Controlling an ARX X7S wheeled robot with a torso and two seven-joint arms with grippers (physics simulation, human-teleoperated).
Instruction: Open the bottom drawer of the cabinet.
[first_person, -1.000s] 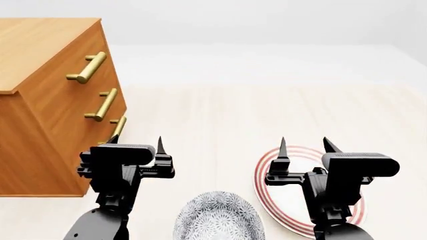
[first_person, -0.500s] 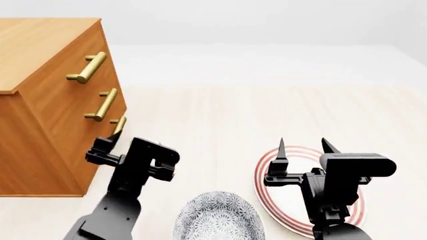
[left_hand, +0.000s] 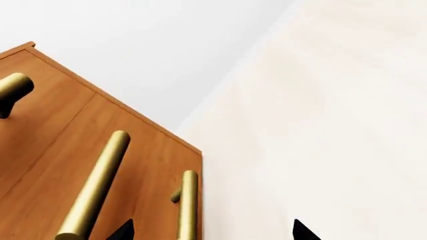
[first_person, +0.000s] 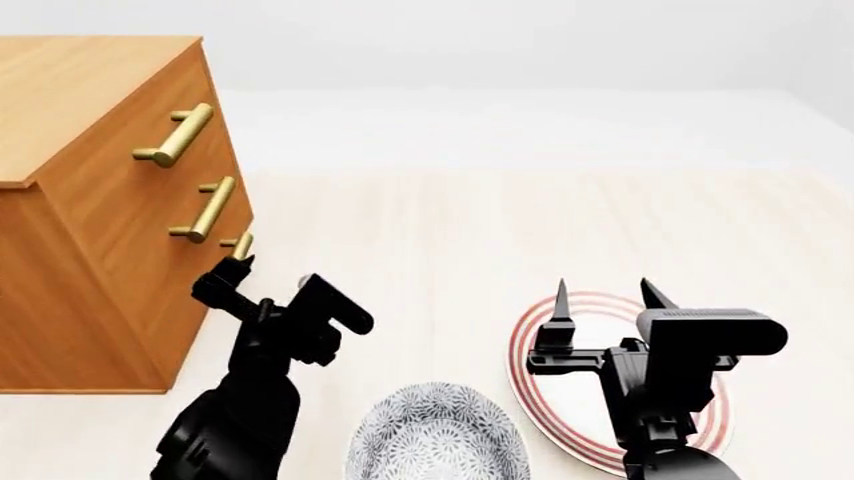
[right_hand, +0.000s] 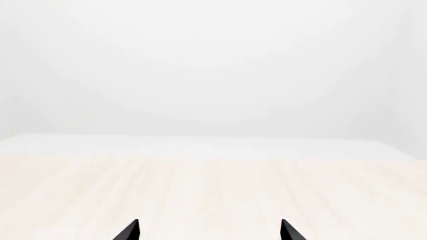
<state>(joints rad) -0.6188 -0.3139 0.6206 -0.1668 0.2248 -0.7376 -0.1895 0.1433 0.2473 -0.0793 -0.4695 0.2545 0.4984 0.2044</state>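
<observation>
The cabinet (first_person: 94, 110) stands at the left, orange-brown with three brass bar handles. The bottom drawer (first_person: 187, 325) is its lowest one, and it looks shut. Its handle (first_person: 242, 246) shows just above my left gripper (first_person: 260, 285). That gripper is open, turned toward the cabinet front and close to this handle. In the left wrist view the bottom handle (left_hand: 187, 205) lies between the fingertips (left_hand: 123, 231), close to one of them, with nothing gripped. My right gripper (first_person: 605, 300) is open and empty above the plate; it also shows in the right wrist view (right_hand: 209, 232).
A white plate with red rings (first_person: 561, 410) lies under the right gripper. A grey patterned bowl (first_person: 434, 435) sits at the front centre between the arms. The pale wooden surface (first_person: 467, 230) stretches beyond them to a white wall.
My left gripper has turned toward the cabinet, up to the bottom handle. The right arm has barely moved.
</observation>
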